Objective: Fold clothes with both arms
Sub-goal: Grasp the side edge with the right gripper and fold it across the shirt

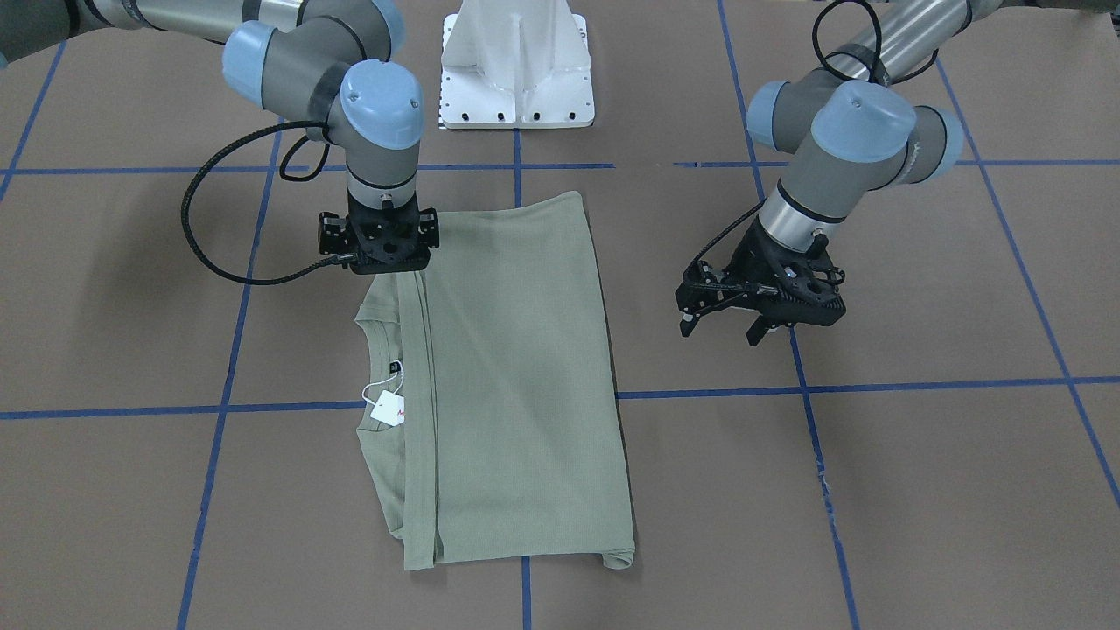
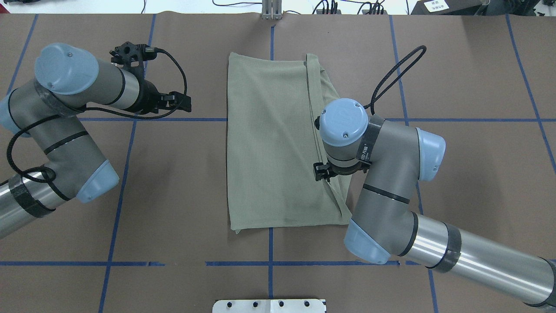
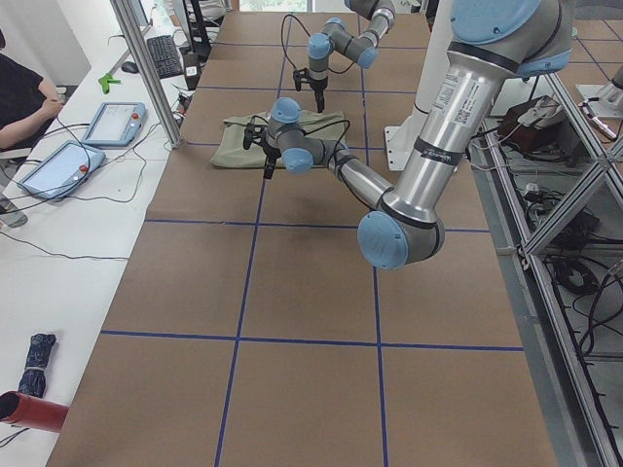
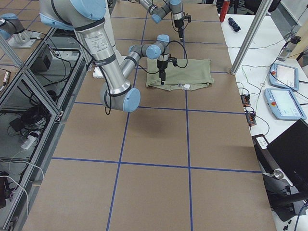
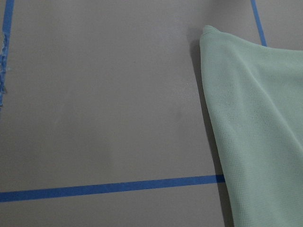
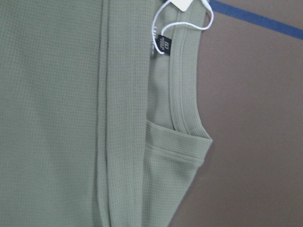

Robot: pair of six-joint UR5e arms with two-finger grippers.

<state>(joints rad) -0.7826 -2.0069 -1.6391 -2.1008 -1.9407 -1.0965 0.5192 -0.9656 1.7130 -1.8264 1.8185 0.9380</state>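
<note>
The sage-green shirt (image 1: 516,376) lies folded lengthwise into a long rectangle on the brown table, and also shows in the overhead view (image 2: 269,143). Its neck opening with dark label (image 1: 395,367) and white hang tag (image 1: 388,408) peeks out along one long edge. My right gripper (image 1: 389,262) points straight down over that edge near the collar. It is open. The right wrist view shows the collar and label (image 6: 164,45) close below. My left gripper (image 1: 722,331) is open and empty above bare table beside the shirt's other long edge.
The white base pedestal (image 1: 516,66) stands behind the shirt. Blue tape lines (image 1: 875,385) grid the table. An operators' desk with tablets (image 3: 112,122) runs along the far side, behind a metal post (image 3: 146,68).
</note>
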